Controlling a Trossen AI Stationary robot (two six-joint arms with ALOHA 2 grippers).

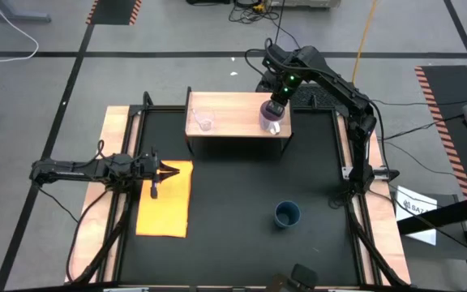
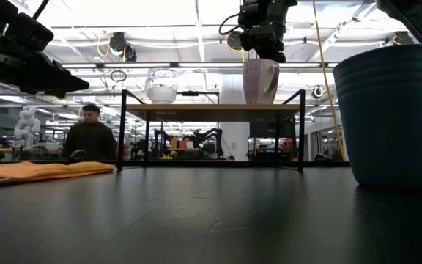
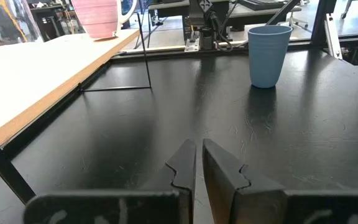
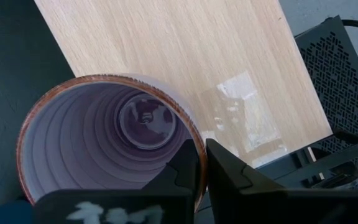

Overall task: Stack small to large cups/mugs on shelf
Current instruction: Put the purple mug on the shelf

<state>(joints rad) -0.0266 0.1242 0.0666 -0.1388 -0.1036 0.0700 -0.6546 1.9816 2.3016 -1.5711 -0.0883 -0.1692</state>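
The light-wood shelf [image 1: 233,112] stands on thin black legs at the table's far side. A tiny clear glass cup [image 1: 203,122] stands on its left part and also shows in the low view [image 2: 162,86]. My right gripper [image 1: 276,104] is shut on the light purple mug [image 1: 271,120] over the shelf's right end. The dark teal-blue cup [image 1: 287,214] stands upright on the black table at the near right. My left gripper [image 1: 171,170] is shut and empty over the yellow-orange mat [image 1: 164,203]. My right gripper pinches the mug's rim [image 4: 194,144] on one side, one finger inside the mug and one outside. The fingers come from above, pointing down. The mug [image 2: 260,81] hangs upright, its base at or just above the shelf board; I cannot tell which.
The black table top [image 1: 242,195] lies open between the shelf and the blue cup. Wooden borders [image 1: 116,130] frame the table. A person [image 2: 88,132] sits in the room behind the table.
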